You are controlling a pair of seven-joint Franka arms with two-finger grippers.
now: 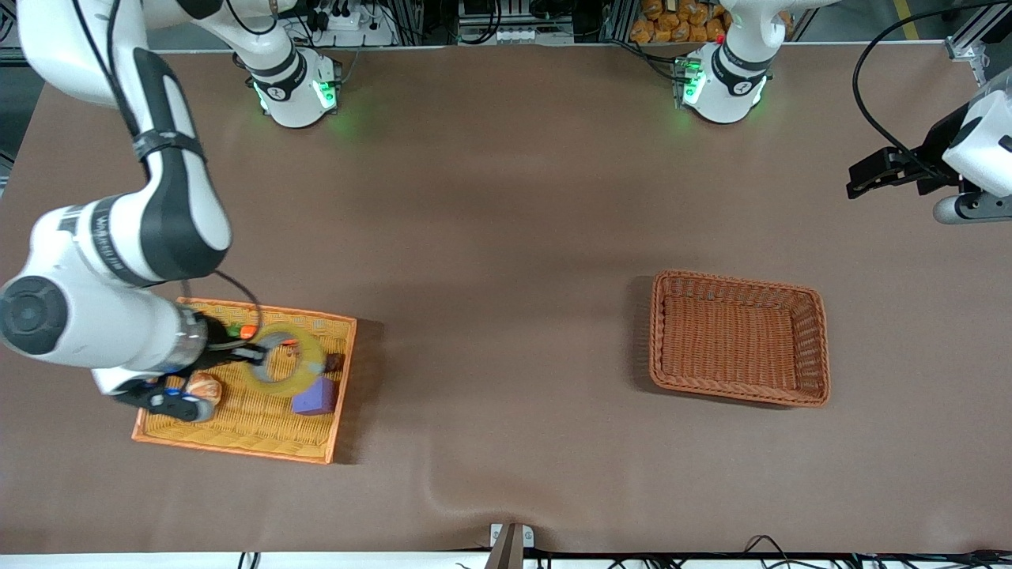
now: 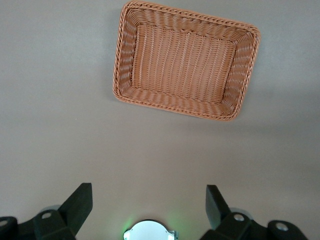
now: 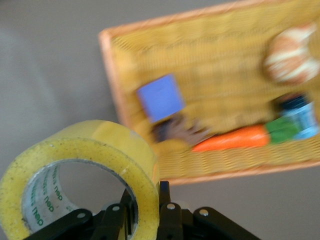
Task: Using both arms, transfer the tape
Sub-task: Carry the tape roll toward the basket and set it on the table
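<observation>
Your right gripper (image 1: 254, 353) had its fingers pinched on the wall of the tape (image 1: 289, 363), holding the roll up over the yellow tray (image 1: 237, 431). Your left gripper (image 1: 863, 178) waited with fingers spread and nothing between them, above the table (image 1: 506, 237) near the brown basket (image 1: 739, 391).

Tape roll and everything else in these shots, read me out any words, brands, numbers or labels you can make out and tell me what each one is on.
"deli", green print repeated on the grey inner core of the tape, held in the right gripper over the yellow tray.
Grey lettering on the right arm's forearm band: too small to read.
Blue-labelled item in the tray: blurred, unreadable.
Brown basket, left gripper: no text.
</observation>
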